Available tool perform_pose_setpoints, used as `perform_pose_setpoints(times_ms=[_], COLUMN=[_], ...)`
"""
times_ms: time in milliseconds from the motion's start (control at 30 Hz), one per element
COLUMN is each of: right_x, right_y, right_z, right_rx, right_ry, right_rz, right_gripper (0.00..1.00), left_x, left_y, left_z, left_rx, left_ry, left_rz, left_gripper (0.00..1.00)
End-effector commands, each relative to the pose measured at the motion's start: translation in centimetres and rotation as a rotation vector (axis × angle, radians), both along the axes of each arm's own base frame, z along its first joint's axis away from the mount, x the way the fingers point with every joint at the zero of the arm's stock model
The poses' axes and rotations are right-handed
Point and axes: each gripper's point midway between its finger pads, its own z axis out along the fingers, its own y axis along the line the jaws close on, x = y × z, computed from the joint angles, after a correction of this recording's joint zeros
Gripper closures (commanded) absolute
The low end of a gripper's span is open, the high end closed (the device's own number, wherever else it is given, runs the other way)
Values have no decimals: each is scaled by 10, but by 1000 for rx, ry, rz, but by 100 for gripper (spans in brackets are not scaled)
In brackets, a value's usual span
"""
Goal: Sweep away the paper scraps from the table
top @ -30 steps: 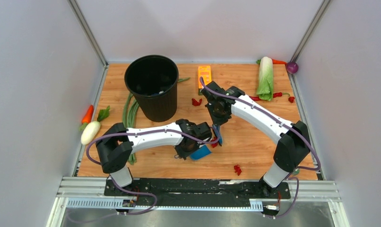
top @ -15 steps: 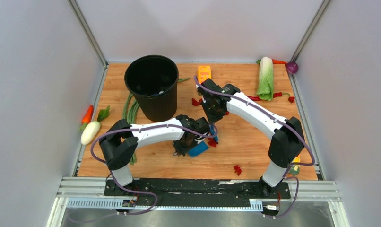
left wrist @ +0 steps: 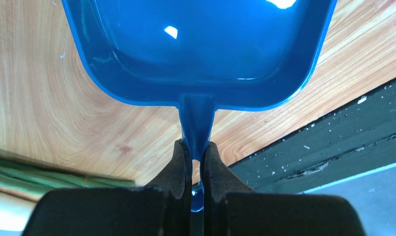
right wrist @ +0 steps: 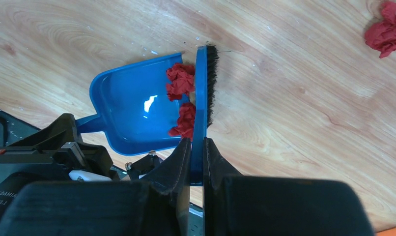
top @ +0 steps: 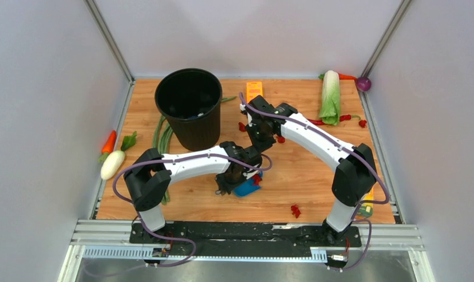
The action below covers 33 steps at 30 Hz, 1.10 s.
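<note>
Over the last second the right arm (top: 317,141) has swung its wrist left, toward the bin (top: 189,106), and the left arm (top: 193,164) has kept the pan (right wrist: 127,108) nearly still. Two scraps (right wrist: 179,81) now lie at the pan's open lip, touching the brush (right wrist: 206,83), so this batch looks nearly gathered but not yet pushed deep. The part of the pan by the handle is bare in the left wrist view. Much is left, I judge. One scrap (top: 295,210) sits near the front edge of the worktop (top: 317,182), one (right wrist: 385,29) lies well apart from the brush on its far side, and more (top: 344,117) rest by the cabbage at the back right. Nothing gathered has gone to the bin yet, as far as can be seen. The left arm reaches across the front middle with its elbow bent and its wrist low, its jaws pressed tight on the pan's thin handle. The right arm stretches from its base toward the centre, wrist turned down over the pan, its jaws pinching the brush's handle.
</note>
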Motion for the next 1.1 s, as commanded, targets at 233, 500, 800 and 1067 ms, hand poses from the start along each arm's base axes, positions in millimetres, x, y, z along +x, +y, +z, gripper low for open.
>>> perform_pose_setpoints(times_ms=[233,500,800,1067], right_x=[-44,-54,-52,-56], right_y=[37,39,43,45], right_z=[7,16,45,57], right_rx=[210,252,339,372], right_ry=[160,181,178,181], right_rz=[103,108,69,60], right_gripper=[100,100,100,100], left_x=[13,12,15,18], left_y=[-19,-17,-16,-9], left_z=[11,16,31,44], left_rx=[-74,-101,-149,-182], left_ry=[-48,-69,-120,-165], left_rz=[-24,-3,28,58], left_gripper=[100,100,100,100])
